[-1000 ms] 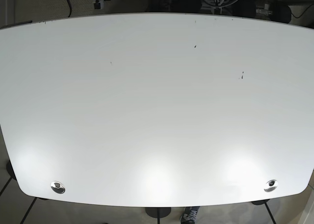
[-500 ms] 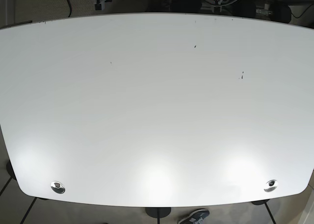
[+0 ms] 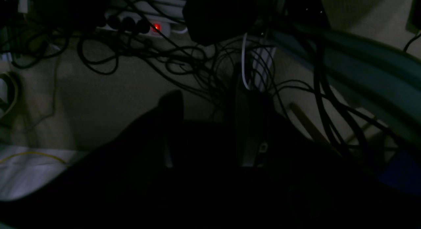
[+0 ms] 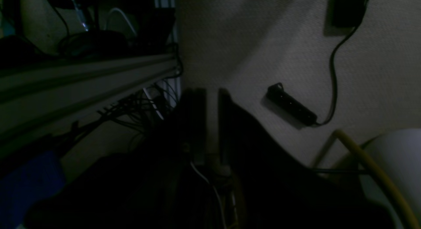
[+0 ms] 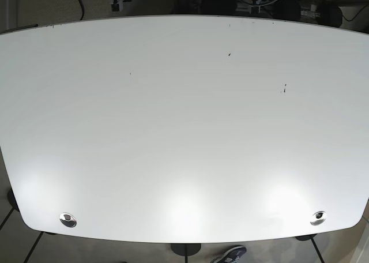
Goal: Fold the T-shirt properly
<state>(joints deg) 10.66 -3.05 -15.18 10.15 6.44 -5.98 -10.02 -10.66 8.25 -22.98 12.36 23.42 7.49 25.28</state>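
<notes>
The T-shirt is out of view in every frame. The white table (image 5: pixel 184 130) in the base view carries no cloth, and neither arm reaches over it. Both wrist views are very dark and look down at the floor beside the table. My right gripper (image 4: pixel 212 94) shows as two dark fingers standing close together with only a thin slit between them and nothing held. My left gripper (image 3: pixel 207 104) is a black silhouette. One finger (image 3: pixel 171 104) stands out, but the other blends into dark shapes, so its state is unclear.
Tangled cables and a power strip with a red light (image 3: pixel 156 27) lie on the floor. Another black power strip (image 4: pixel 291 105) and a yellow hose (image 4: pixel 371 163) lie below the right arm. A shoe (image 5: pixel 230 254) shows under the table's near edge.
The shoe under the table's near edge has shifted a little to the right. The table top looks the same.
</notes>
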